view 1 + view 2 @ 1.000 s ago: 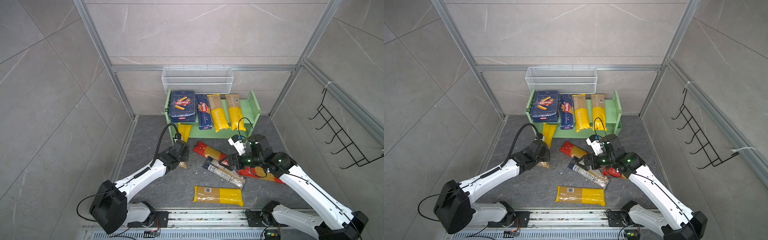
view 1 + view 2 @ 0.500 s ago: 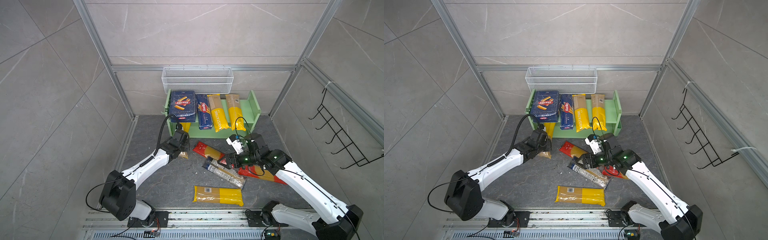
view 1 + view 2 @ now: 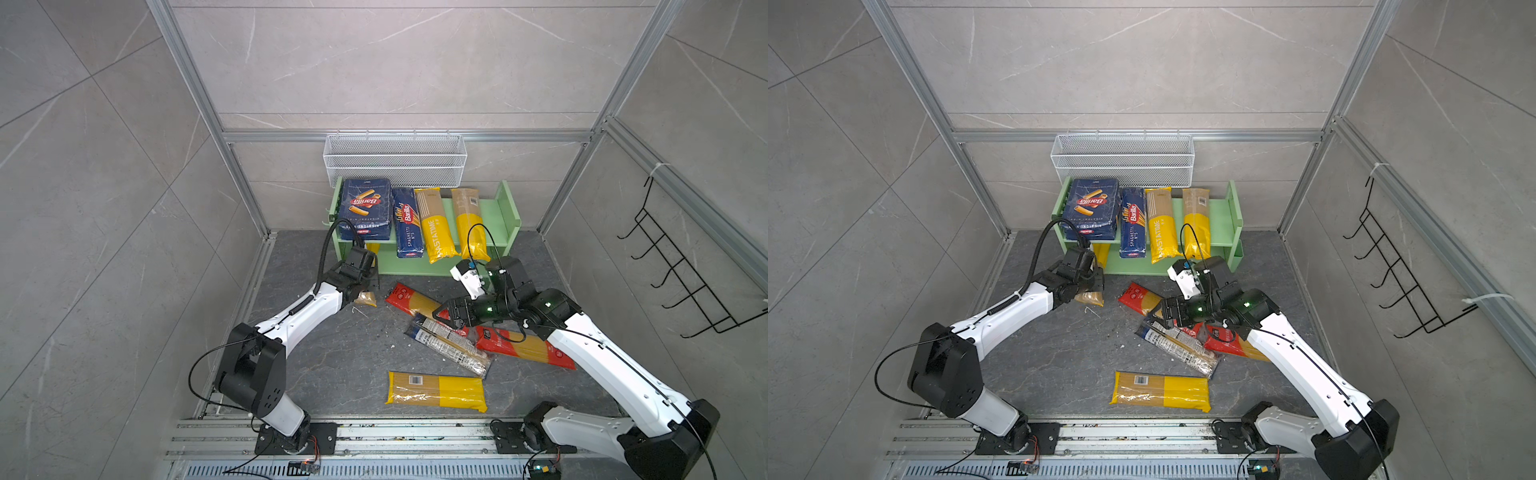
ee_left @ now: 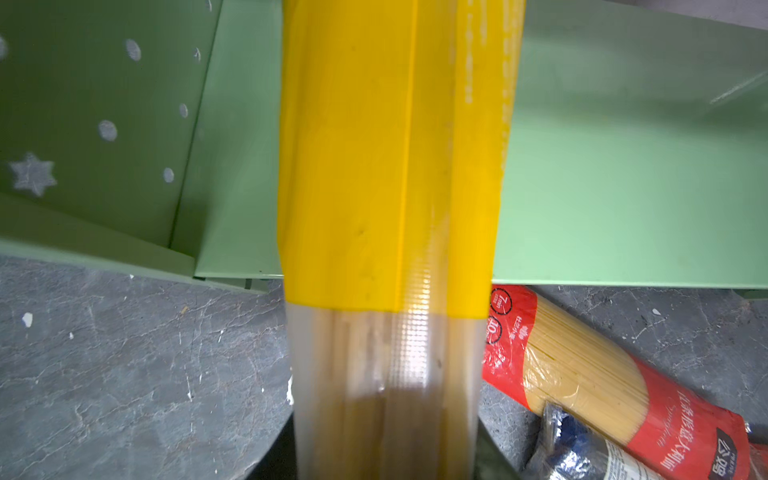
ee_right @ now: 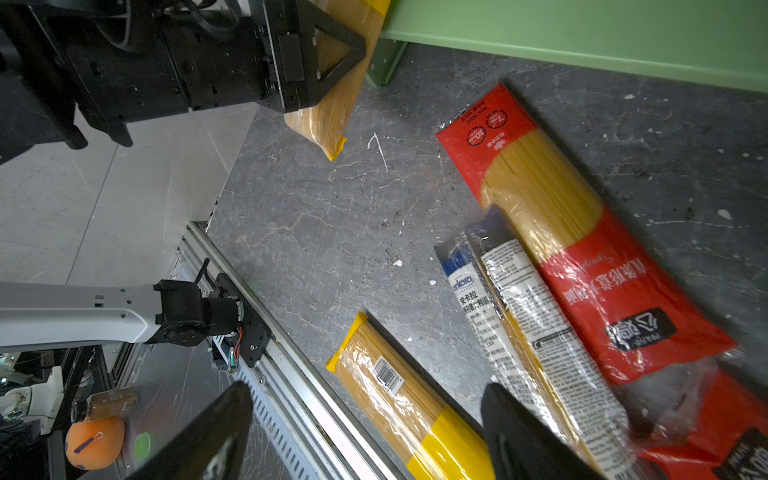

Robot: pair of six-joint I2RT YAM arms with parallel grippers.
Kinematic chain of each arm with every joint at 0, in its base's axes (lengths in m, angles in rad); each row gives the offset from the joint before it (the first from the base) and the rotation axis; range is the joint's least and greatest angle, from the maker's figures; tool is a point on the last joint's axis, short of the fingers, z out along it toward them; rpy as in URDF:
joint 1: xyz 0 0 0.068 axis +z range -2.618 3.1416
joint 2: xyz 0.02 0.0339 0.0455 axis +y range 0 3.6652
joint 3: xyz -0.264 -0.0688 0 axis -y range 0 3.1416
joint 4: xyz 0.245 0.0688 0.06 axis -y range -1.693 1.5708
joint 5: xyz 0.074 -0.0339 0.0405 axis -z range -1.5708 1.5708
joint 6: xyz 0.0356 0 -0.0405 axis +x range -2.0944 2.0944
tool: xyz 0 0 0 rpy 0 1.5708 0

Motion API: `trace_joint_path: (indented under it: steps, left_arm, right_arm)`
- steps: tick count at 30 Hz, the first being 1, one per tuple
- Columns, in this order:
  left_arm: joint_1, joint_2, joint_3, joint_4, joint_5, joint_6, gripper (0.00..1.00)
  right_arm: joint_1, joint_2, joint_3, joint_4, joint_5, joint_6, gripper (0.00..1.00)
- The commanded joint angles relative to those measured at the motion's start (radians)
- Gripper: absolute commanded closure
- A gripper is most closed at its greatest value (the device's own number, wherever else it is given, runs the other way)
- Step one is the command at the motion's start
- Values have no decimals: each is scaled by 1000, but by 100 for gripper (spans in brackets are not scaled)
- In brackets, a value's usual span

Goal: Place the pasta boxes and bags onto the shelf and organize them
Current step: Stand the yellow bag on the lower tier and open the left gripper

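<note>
The left gripper (image 3: pixel 365 274) has its fingers clamped on a long yellow-and-clear plastic spaghetti packet (image 4: pixel 390 166), whose yellow end is inside the lower tier of the pale green two-tier shelf (image 3: pixel 505 216). The right gripper (image 3: pixel 444 318) has its fingers spread wide and empty above a clear black-and-white printed spaghetti packet (image 3: pixel 449 345), which touches two red-ended spaghetti packets (image 3: pixel 411 297) on the dark grey surface (image 3: pixel 332 353). The top tier holds a wide dark blue Barilla cardboard box (image 3: pixel 365 208), a narrow dark blue Barilla cardboard box (image 3: pixel 409 224) and two yellow packets (image 3: pixel 434 226).
</note>
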Motion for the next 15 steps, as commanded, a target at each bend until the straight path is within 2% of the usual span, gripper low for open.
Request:
trace_joint_path:
  steps: [1,5,9,15]
  left_arm:
    - [18,-7,97,163,-13,46,100]
    - [27,1,99,170,-18,42,96]
    - [30,-1,91,167,-13,41,79]
    - [33,-7,83,169,-7,43,68]
  right_arm:
    - [0,13,34,-20,16,-19,12]
    - [-4,20,42,-24,15,-21,12]
    - [-5,23,54,-32,12,-22,11]
    - [-6,29,61,-34,4,-21,12]
